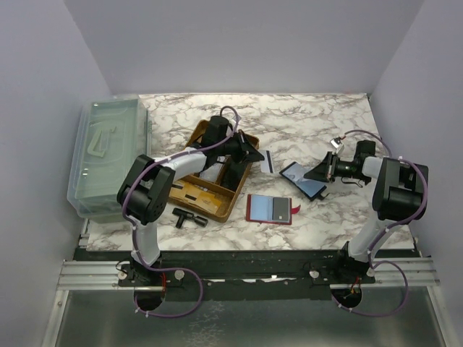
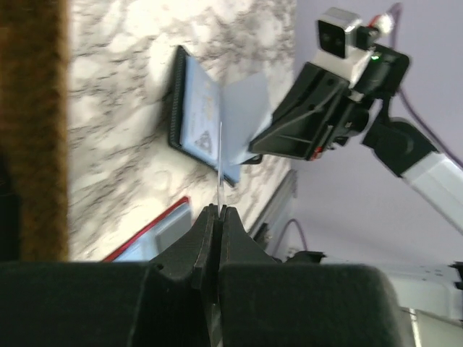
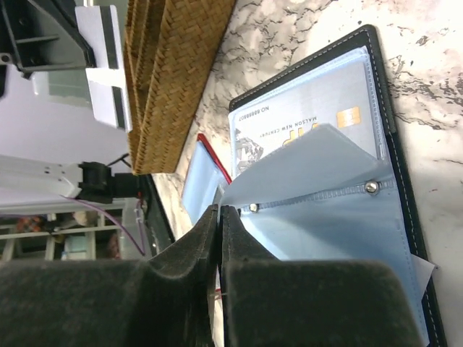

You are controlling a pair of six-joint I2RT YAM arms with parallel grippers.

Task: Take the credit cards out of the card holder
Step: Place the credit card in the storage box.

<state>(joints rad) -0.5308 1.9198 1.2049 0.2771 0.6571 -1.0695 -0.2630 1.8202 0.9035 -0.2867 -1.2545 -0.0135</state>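
Here we look down on a marble table [image 1: 318, 116] with a clear plastic bin [image 1: 108, 152] standing along its left side. Beside the bin lies a woven brown basket [image 1: 217, 211], set at a slant.

The left arm [image 1: 155, 181] reaches out over the basket. The right arm [image 1: 394, 184] bends in from the right edge toward the middle of the table.

A red wallet [image 1: 269, 208] lies flat near the front edge, just right of the basket, with a grey card face showing on it. Behind it and a little to the right is the black card holder [image 1: 304, 181], lying open on the marble with its clear pockets facing up. From the right wrist we see a pale credit card [image 3: 304, 123] tucked inside one pocket, its printed numbers visible.

The right gripper [image 1: 318, 173] sits at the holder's right side. Its fingers are drawn almost together on the corner of a plastic sleeve [image 3: 304, 166], which stands lifted off the page beneath it.

The left gripper [image 1: 255, 153] hangs past the right rim of the basket, above the bare marble between basket and holder. Its jaws are pressed together on a white card [image 1: 267, 161] with a dark stripe. From the left wrist we see this card edge-on, as a thin line rising from the fingertips.

A small black T-shaped piece [image 1: 189, 217] lies on the table in front of the basket.
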